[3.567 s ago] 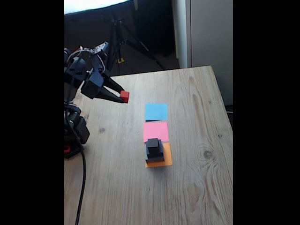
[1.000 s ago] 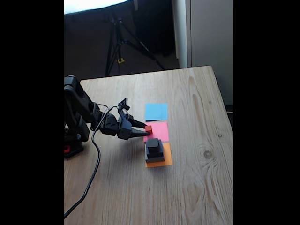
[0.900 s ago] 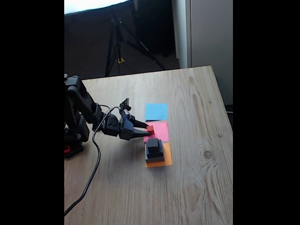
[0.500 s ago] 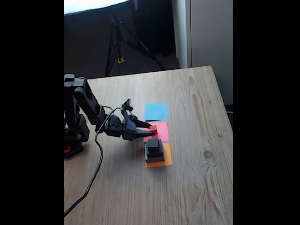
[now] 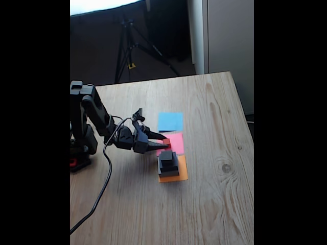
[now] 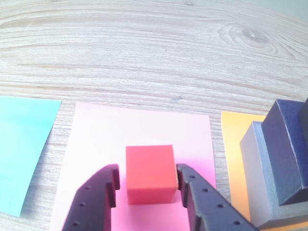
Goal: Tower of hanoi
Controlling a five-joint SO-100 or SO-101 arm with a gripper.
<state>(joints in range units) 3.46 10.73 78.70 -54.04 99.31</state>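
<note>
In the wrist view the end effector [image 6: 147, 185] has its two black fingers [image 6: 96, 197] flanking the red cube [image 6: 149, 174], which now sits on the pink square [image 6: 144, 127]; a few seconds ago the cube was held high near the arm's base, well away from the papers, and since then the arm has brought it down low onto the pink sheet. The jaws look slightly parted, with a thin sliver of pink showing at each side of the cube, so I judge the grip just released or about to be, though the gaps are too narrow to be sure. That would mean the first Hanoi move is nearly done: the smallest piece parked on the middle pad. The cube is a plain matte red, sharp-edged, standing square and flat near the pad's middle. To the right in that view, on the orange square [image 6: 236, 144], stand the stepped blocks: the grey block [image 6: 257, 163] at the bottom with a dark block [image 6: 288, 144] above. In the fixed view the stack [image 5: 168, 163] keeps its place on the orange pad, the end effector [image 5: 164, 144] reaches to the pink pad beside it, and the blue square [image 5: 170, 121] lies beyond on the wooden counter [image 5: 204, 204]
</note>
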